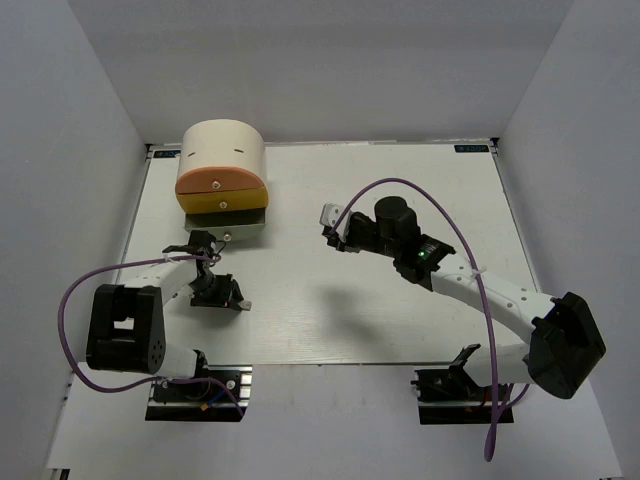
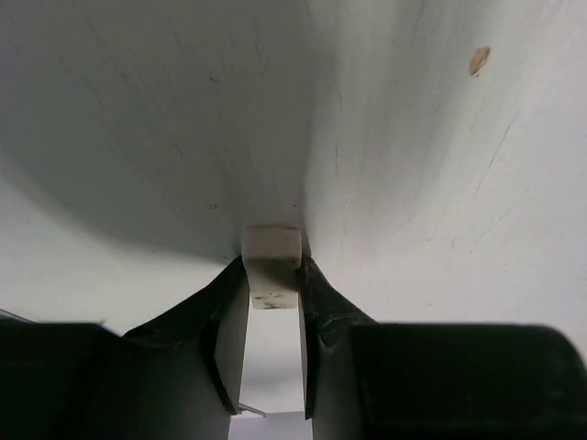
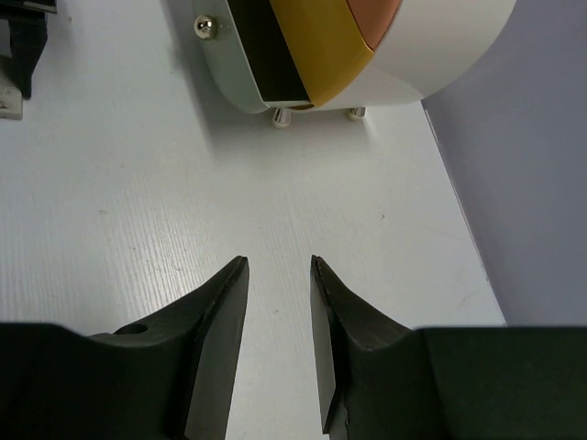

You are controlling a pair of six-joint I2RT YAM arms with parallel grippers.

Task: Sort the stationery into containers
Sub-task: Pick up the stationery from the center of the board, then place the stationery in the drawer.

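Block [image 2: 271, 249] clamped in left gripper [image 2: 273, 280], right gripper's [image 3: 278, 275] fingers apart, empty; we judge pick-up in hand: lift block off table, then carry it to open drawer.

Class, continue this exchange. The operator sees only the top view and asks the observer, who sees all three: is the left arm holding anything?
Observer: Yes. The left wrist view shows the left jaws shut on a small pale block.
Operator: And the right jaws?
Observer: The right wrist view shows them open, nothing between them, pointing toward the drum.
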